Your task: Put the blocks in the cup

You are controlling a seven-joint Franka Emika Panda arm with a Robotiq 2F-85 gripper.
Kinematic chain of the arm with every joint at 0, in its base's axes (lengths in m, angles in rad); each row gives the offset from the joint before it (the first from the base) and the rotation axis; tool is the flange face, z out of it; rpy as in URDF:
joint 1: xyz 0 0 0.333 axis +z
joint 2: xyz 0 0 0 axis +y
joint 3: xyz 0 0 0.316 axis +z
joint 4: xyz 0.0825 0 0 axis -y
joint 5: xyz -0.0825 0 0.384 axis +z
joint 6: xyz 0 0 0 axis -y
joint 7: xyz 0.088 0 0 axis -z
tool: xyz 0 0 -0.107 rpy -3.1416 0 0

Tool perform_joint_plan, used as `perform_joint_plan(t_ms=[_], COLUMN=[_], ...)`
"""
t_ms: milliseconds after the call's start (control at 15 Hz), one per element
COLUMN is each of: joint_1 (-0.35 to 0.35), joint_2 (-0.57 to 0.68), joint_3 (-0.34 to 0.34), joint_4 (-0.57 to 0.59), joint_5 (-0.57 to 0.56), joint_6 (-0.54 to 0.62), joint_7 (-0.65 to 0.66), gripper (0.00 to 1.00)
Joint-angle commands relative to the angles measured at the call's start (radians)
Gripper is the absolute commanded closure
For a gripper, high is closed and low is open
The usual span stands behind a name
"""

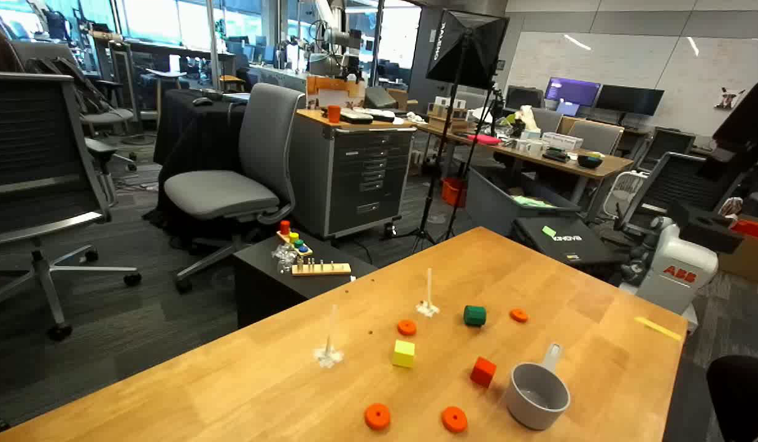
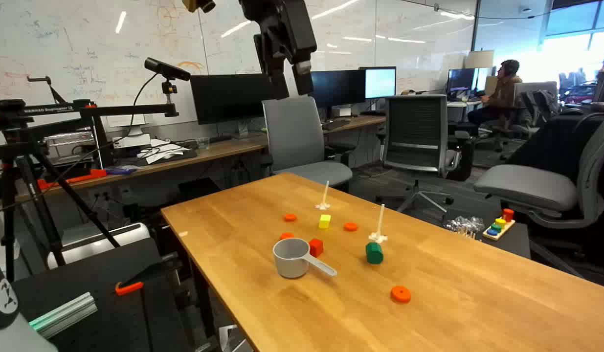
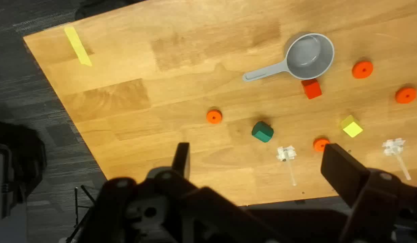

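Note:
The grey cup stands upright on the wooden table, with its handle out to the side; it also shows in an exterior view and, with nothing visible inside, in the wrist view. The red block lies close beside the cup. The green block and the yellow block lie farther off. Several flat orange round blocks with centre holes are spread around, one left of the green block. My gripper is open and empty, high above the table; its fingers are wide apart in the wrist view.
Two thin upright pegs on white taped bases stand near one table edge. A yellow tape strip lies near a table corner. A low black stand with peg toys is beside the table. Chairs and tripods stand around.

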Motion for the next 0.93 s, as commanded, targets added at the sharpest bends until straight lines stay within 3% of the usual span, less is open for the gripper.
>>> perform_joint_plan(t_ms=[0, 733, 867], joint_1=[0.008, 0.008, 0.01], joint_2=[0.0, -0.001, 0.055], joint_3=[-0.007, -0.007, -0.017], joint_4=[0.004, 0.008, 0.055], joint_5=[-0.004, -0.004, -0.009], joint_6=[-0.003, -0.003, -0.019], joint_7=[0.003, 0.003, -0.035], gripper=[0.0, 0.0, 0.0])
